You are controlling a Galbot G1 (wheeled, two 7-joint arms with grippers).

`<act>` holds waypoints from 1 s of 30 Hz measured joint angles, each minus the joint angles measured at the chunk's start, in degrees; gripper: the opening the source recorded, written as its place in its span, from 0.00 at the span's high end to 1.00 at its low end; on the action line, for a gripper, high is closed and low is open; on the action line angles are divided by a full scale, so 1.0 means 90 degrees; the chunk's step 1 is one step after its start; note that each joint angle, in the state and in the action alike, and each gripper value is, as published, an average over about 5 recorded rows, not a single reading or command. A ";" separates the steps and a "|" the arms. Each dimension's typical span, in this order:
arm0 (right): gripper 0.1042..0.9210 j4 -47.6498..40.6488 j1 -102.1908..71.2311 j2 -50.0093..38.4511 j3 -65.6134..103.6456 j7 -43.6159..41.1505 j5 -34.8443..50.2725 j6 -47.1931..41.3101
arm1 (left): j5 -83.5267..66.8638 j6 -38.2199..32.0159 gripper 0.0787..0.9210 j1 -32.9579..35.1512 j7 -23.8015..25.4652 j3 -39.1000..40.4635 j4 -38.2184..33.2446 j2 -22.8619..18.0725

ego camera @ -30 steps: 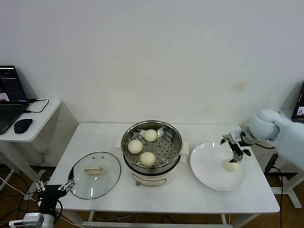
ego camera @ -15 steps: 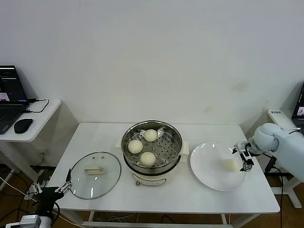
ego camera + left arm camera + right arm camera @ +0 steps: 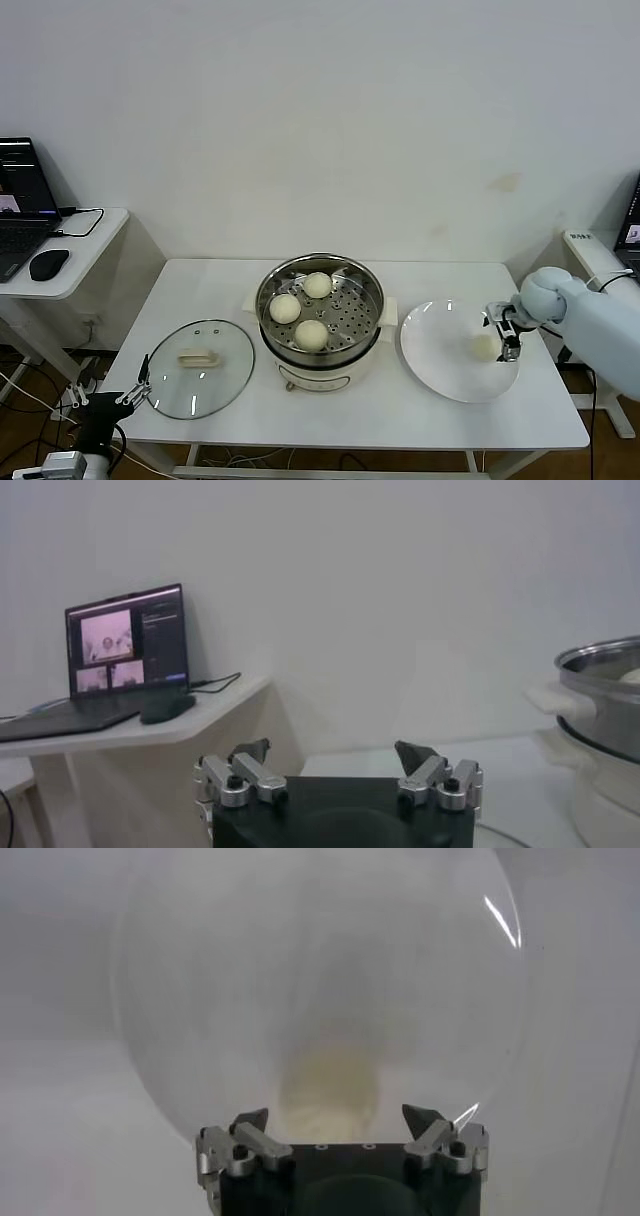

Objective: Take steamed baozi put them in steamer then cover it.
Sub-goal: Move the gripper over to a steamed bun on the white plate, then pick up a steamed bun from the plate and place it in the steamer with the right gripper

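Observation:
Three cream-white baozi (image 3: 311, 334) lie in the shiny steamer (image 3: 366, 283) on its cream pot base at the table's middle. A fourth baozi (image 3: 485, 347) lies on the white plate (image 3: 435, 350) at the right; in the right wrist view this baozi (image 3: 333, 1086) sits just in front of the jaws. My right gripper (image 3: 504, 333) is open, low at the plate's right side, next to that baozi and not holding it. The glass cover (image 3: 200, 352) with its cream handle lies flat on the table at the left. My left gripper (image 3: 142, 385) is open and empty at the table's front left edge.
A side table (image 3: 85, 255) with a laptop and a mouse stands at the far left. The steamer's edge (image 3: 600, 695) shows in the left wrist view. The plate's rim (image 3: 500, 968) fills the right wrist view.
My right gripper moved away from the baozi on the plate, swung out to the right, then came back a little toward the baozi. The left arm has barely moved.

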 measured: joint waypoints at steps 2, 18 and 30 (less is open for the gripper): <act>0.15 -0.0071 -0.0028 0.0058 0.0023 0.0005 -0.0025 -0.0012 | 0.0000 0.0000 0.12 0.0003 0.0001 0.0001 0.0003 -0.0001; 0.40 -0.0270 -0.0090 0.0243 0.0133 0.0031 -0.0071 -0.0096 | -0.0003 0.0000 0.12 0.0001 -0.0001 -0.0001 0.0013 -0.0020; 0.44 0.0112 0.0236 -0.0049 -0.0110 -0.0151 0.0226 -0.0228 | -0.0009 -0.0006 0.12 0.0015 -0.0002 -0.0033 -0.0028 -0.0007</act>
